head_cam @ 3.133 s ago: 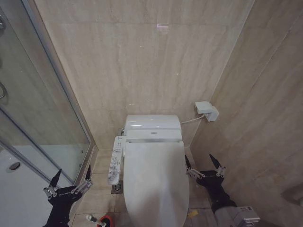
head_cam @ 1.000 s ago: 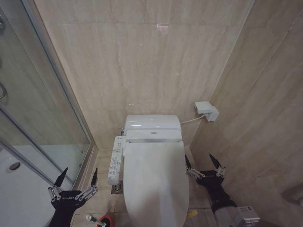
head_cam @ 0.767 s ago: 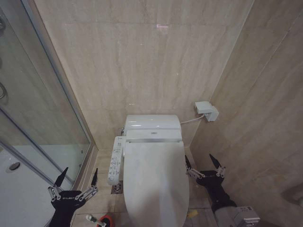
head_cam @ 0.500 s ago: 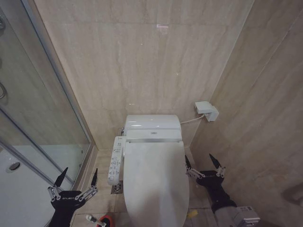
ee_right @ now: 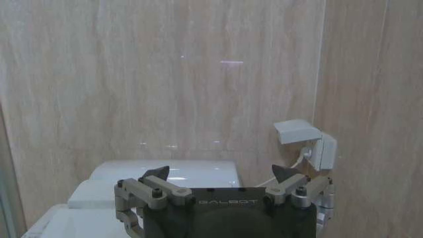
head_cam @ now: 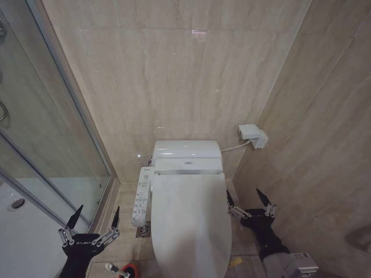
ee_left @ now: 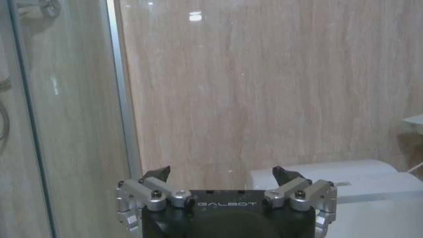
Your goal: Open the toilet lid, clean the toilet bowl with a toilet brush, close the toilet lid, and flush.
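The toilet lid is down flat, a glossy white oval that hides the toilet bowl. To its left, over the floor tiles, my left gripper hangs open with its black fingertips spread and nothing held. My right gripper is open too, close to the lid's right edge and empty. At the bottom edge, a thin white handle of the toilet brush pokes out of a red holder. In the wrist views my left gripper and right gripper point at the back wall.
A white tank sits behind the lid, with a control panel on its left side. A wall socket box and cable are mounted on the right wall. A glass shower partition closes the left. A floor drain lies by the toilet base.
Compared with three seconds ago, my left gripper has shifted slightly right, toward the toilet. Over the last second nothing has moved.
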Motion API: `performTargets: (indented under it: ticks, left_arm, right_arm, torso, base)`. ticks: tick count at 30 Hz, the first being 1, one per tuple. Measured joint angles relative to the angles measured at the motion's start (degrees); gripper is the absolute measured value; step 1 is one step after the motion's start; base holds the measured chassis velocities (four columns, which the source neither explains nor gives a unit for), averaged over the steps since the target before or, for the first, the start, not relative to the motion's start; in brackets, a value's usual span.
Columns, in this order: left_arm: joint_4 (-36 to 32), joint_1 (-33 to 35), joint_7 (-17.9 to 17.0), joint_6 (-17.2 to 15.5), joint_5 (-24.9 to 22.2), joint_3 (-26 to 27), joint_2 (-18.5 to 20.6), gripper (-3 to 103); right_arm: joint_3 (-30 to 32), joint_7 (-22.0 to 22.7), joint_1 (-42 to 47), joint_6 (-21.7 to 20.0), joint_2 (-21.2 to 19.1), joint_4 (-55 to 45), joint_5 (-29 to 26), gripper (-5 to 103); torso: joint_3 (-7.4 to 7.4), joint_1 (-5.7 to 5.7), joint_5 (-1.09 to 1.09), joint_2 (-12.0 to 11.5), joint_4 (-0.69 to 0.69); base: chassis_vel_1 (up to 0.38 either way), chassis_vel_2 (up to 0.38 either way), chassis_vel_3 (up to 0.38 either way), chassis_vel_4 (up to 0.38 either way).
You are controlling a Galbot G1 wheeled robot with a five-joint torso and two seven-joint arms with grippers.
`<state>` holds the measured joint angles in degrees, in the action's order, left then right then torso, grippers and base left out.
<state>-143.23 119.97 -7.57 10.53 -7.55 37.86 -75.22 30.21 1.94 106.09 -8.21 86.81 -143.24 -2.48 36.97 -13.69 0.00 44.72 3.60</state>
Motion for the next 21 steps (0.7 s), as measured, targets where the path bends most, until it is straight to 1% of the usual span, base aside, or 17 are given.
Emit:
performTargets:
  ticks: [13,18,21]
  left_arm:
    - [0.0,0.0,0.0,0.0,0.0,0.0,0.0,100]
    - [0.0,0.0,0.0,0.0,0.0,0.0,0.0,100]
    - [0.0,0.0,0.0,0.0,0.0,0.0,0.0,100]
  right_arm:
    - [0.0,0.0,0.0,0.0,0.0,0.0,0.0,100]
    - [0.0,0.0,0.0,0.0,0.0,0.0,0.0,100]
    - [0.0,0.0,0.0,0.0,0.0,0.0,0.0,100]
  torso:
    - [0.01,-0.02,0.0,0.0,0.0]
    - [0.0,-0.02,-0.01,0.0,-0.01]
    - [0.0,-0.02,0.0,0.0,0.01]
  base:
    - [0.0,0.0,0.0,0.0]
    - [0.062,-0.058,-0.068,0.063]
    - [0.133,-0.132,-0.144,0.115]
